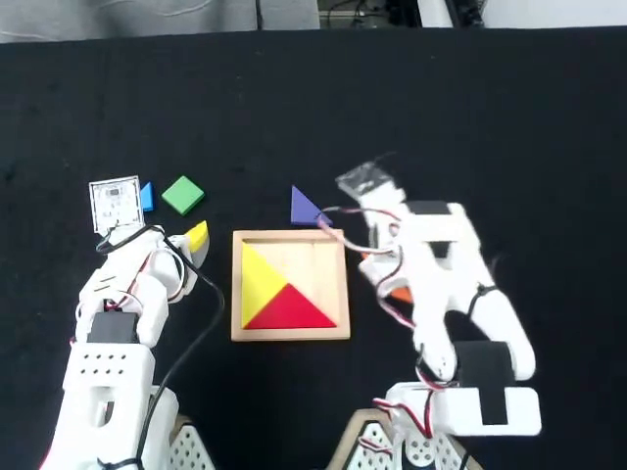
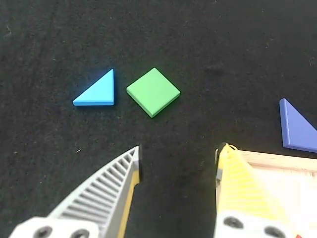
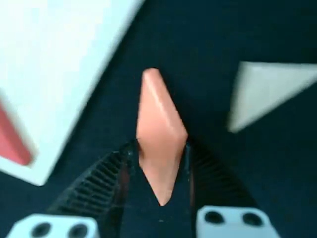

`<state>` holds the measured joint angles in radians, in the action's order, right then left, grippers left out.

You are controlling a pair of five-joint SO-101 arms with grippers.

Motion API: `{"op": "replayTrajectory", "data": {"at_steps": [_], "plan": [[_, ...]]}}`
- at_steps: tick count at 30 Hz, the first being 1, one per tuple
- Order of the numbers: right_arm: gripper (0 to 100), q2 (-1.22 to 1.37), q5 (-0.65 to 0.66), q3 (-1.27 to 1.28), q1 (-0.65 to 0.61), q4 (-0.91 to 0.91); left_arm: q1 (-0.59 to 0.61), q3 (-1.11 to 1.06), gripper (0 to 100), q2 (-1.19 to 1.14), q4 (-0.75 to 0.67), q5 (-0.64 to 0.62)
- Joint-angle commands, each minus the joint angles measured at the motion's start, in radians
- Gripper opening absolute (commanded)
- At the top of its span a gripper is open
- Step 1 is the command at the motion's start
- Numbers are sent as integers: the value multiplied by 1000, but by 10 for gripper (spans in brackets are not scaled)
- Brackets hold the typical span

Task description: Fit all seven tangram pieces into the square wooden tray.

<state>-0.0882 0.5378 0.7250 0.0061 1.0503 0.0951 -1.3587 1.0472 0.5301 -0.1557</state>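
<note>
Two arms work a tangram on a black tabletop point(image 1: 509, 117). The square wooden tray point(image 1: 290, 239) lies between them. In it a large yellow triangle point(image 1: 259, 282) fills the side nearest my left arm and a large red triangle point(image 1: 294, 311) fills the near side. The two meet along a slanted edge that runs to the tray's middle, and bare wood shows over the rest of the floor.

My left fingers point(image 2: 233, 171) stand wide apart and hold nothing. They hang above the cloth just outside the tray's far left corner, and the yellow finger overlaps that corner in the left wrist view. Beyond them a light blue triangle point(image 2: 97, 93) and a green square point(image 2: 153, 92) lie flat, side by side and just apart. A dark blue triangle point(image 2: 298, 128) sits off the tray's far edge, near its right corner.

My right fingers point(image 3: 111, 176) are part open around an orange piece point(image 3: 158, 119), one on each side of it, and it lies flat on the tabletop, beside the tray's right wall. A sliver of the orange shows under the right arm in the high view. Just past that piece a pale triangle point(image 3: 262, 91) lies flat on the cloth, apart from the tray.
</note>
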Motion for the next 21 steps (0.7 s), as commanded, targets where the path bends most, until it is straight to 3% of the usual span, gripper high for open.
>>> {"op": "replayTrajectory", "data": {"at_steps": [1,9,12,15,18,21], "plan": [[156,1,0,-61,71,-6,-12,7,252,15,-17,-6],[156,-27,-2,-96,87,74,-12,7,252,17,-17,-6],[156,-51,-94,-87,38,75,1,16,252,17,-9,6],[156,-61,-166,-51,-21,46,64,143,252,8,137,143],[156,-61,-192,-31,-26,11,94,297,252,-18,328,187],[157,-61,-201,-24,-28,2,97,352,252,-92,351,192]]}}
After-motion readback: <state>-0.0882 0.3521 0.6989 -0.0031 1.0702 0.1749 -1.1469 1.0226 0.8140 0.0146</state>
